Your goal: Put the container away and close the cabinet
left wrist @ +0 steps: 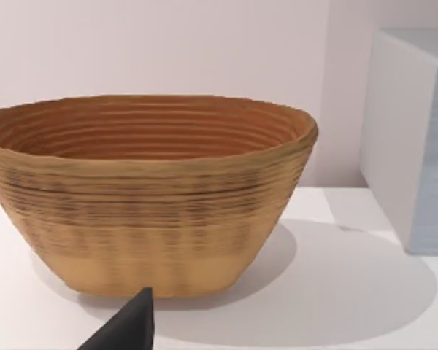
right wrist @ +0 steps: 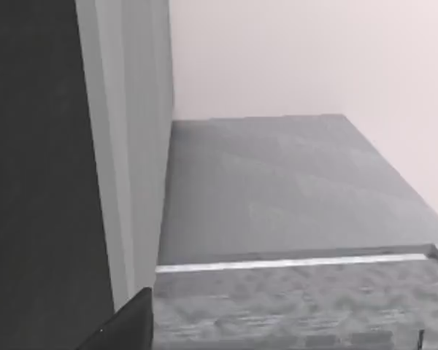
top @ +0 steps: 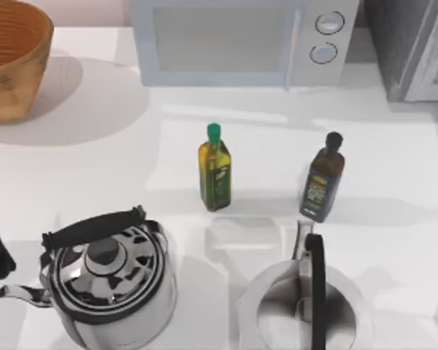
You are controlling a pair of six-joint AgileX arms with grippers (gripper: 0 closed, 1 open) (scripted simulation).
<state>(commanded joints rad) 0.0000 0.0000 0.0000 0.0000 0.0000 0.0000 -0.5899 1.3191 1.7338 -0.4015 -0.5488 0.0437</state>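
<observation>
- While both arms sat back from the work, the white tabletop [top: 394, 219] carried two bottles upright near its middle: a green-capped oil bottle [top: 214, 169] and, to its right and apart from it, a dark-capped brown bottle [top: 323, 180].
- Which of these was the container to put away could not be told.
- At the near edge stood a steel kettle with a black handle [top: 106, 284] on the left and a white kettle [top: 303, 302] on the right.
- A woven basket [top: 11, 55] sat in the far left corner, a white microwave [top: 241, 40] at the far middle, and a grey cabinet [top: 416, 47] in the far right corner.
- The left end effector [left wrist: 128, 328] pointed at the basket; whether it was spread or pressed together could not be told.
- The right end effector [right wrist: 128, 324] faced the cabinet's grey top, its state likewise unclear.
</observation>
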